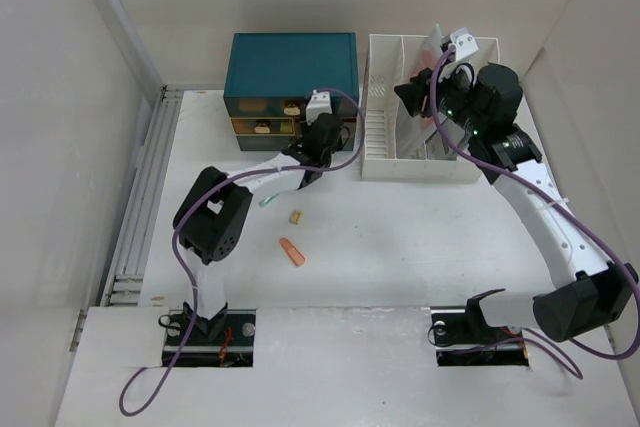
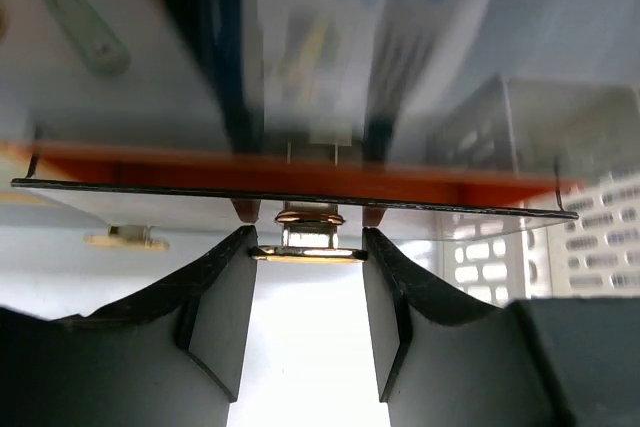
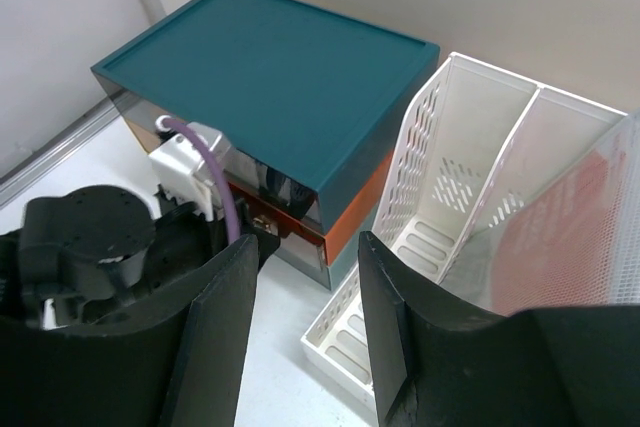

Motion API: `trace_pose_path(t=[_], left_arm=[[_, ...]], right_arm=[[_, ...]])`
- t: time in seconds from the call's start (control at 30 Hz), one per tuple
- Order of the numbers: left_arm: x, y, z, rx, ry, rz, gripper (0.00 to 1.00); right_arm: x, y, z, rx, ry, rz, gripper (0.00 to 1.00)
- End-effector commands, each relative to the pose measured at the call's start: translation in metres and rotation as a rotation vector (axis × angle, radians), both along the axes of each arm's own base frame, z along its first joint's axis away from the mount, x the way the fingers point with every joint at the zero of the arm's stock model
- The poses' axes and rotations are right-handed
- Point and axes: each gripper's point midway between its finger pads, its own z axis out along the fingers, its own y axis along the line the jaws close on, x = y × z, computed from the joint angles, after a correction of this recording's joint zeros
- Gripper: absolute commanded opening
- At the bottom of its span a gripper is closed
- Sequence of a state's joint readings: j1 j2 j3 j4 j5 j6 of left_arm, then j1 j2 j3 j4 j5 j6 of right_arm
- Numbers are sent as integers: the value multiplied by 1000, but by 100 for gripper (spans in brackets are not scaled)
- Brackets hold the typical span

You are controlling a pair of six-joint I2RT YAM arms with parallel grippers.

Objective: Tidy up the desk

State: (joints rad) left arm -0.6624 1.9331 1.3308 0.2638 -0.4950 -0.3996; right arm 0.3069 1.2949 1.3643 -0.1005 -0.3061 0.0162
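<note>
A teal drawer cabinet (image 1: 290, 65) (image 3: 270, 77) stands at the back of the table, with a white file organizer (image 1: 385, 137) (image 3: 470, 127) to its right. My left gripper (image 1: 303, 154) (image 2: 308, 242) is at the front of the cabinet's orange middle drawer (image 2: 300, 175) (image 3: 345, 232). Its fingertips touch both ends of the brass drawer handle (image 2: 308, 253). My right gripper (image 1: 412, 92) (image 3: 308, 257) hovers open above the organizer's left side, holding nothing. An orange object (image 1: 292, 252), a small tan piece (image 1: 295, 215) and a green pen-like item (image 1: 268, 199) lie on the table.
A translucent sleeve with red contents (image 1: 432, 52) (image 3: 590, 217) stands in the organizer's right slot. Walls close in on the left, back and right. The left arm's purple cable (image 3: 215, 182) runs beside the cabinet front.
</note>
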Motion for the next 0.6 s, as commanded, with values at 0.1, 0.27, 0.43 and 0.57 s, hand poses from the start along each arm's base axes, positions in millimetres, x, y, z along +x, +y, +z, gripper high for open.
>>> trace_pose_path(t=[0.1,0.27,0.43,0.57], left_arm=[[-38,2,11,-42,-21,8,25],[-59,0,2,-51,-13,3,25],[-76,3,2,-85,-6,10,28],[-84,3,2,-93,10,10,34]], right_arm=[[0,1,19,24,-41,17,50],[-1,3,19,24,-40,27,50],[-1,3,19,24,-40,27,50],[-2,4,19,24,-40,36,50]])
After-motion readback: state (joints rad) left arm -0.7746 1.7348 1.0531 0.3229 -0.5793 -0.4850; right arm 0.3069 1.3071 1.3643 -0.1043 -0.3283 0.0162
